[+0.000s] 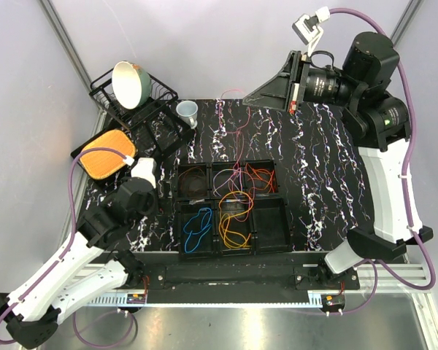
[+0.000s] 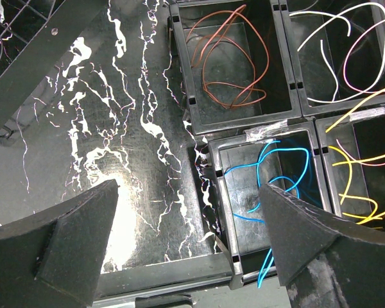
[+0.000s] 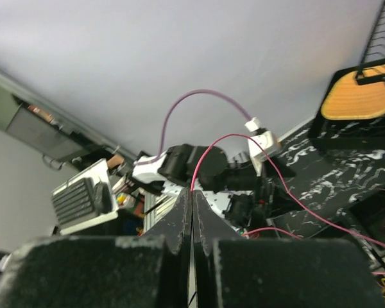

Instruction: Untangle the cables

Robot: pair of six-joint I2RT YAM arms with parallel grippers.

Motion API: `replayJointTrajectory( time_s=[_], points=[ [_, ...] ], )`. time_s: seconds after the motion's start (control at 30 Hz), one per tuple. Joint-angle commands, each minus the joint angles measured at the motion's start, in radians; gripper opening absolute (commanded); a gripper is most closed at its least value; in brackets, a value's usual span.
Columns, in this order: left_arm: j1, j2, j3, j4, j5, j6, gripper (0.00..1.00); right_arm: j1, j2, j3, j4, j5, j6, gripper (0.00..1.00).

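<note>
Six black bins (image 1: 213,198) form a two-by-three block in the middle of the table (image 1: 321,168). Wide bare marbled surface lies to their right, and a dish rack (image 1: 135,102) crowds the far-left corner. Left gripper (image 2: 189,199) hangs spread wide, holding nothing, just left of the near-left bin, one finger over its wall. Right gripper (image 3: 192,192), raised at the far edge, is clenched on a thin red cable (image 3: 233,135) trailing down toward the bins. The cables (image 1: 237,195) lie in loose, hair-thin loops inside the bins: brown far-left, blue near-left, yellow near-middle.

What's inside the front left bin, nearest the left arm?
A looped blue cable lies in the bin. In the left wrist view a gripper finger covers its near right corner.
</note>
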Motion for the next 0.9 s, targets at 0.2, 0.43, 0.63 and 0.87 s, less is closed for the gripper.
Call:
replayJointTrajectory(
  time_s=[0.2,0.43,0.63,0.87],
  points=[
    [0.000,0.011,0.003,0.047,-0.002,0.006,0.94,0.067,-0.028,0.077,0.136,-0.159,0.085,0.00],
    [0.000,0.000,0.003,0.047,-0.013,0.002,0.93,0.100,-0.070,0.032,0.150,-0.156,0.093,0.00],
    [0.000,0.001,0.002,0.044,-0.014,0.002,0.93,0.102,-0.322,-0.523,0.243,0.017,0.011,0.00],
    [0.000,0.011,0.002,0.044,-0.005,0.003,0.93,0.103,-0.315,-0.815,0.268,0.161,-0.064,0.00]
  ],
)
